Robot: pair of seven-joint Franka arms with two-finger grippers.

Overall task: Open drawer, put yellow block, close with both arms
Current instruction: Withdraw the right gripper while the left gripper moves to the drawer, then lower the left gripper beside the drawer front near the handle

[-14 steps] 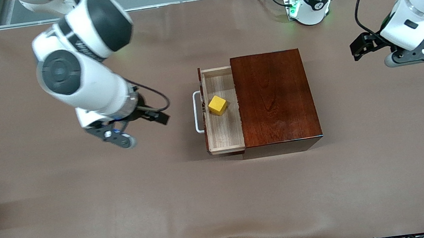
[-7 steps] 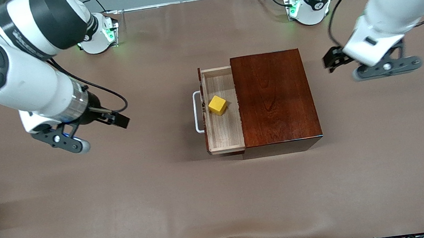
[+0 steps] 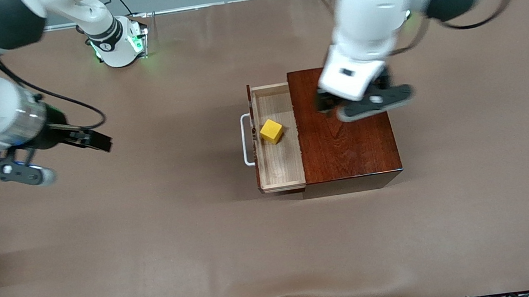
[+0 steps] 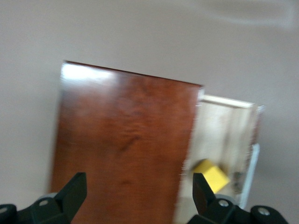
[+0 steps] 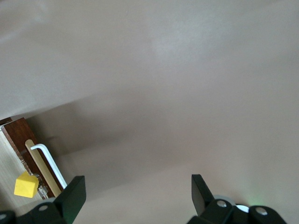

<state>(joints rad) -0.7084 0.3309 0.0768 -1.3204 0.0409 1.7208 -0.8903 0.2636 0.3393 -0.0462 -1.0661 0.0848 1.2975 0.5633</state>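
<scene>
So the drawer [image 3: 277, 137] is pulled out of the box [image 3: 344, 123] and the block [image 3: 271, 131] is already sitting in it, roughly mid-tray, just beside the front panel with the handle [image 3: 246, 140]. Looks to me like open and drop-in are done, so closing is the step in hand.

On the front view's clock face, with the box as centre: the drawer sticks out toward 9 o'clock, toward the right arm's end of the table. The right gripper [image 3: 89, 139] hangs over bare table well out at 9 o'clock, fingers spread wide, holding nothing. The left gripper [image 4: 138, 192] is up over the box top, around 12 to 1 o'clock of the lid's middle, fingers also spread, nothing between them.

My guess for the next move: the left gripper carries on toward 9 o'clock, past the lid to the drawer's handle side, while the right one draws away from the box. The push needs to be square, or the tray could jam or shove the whole box.
</scene>
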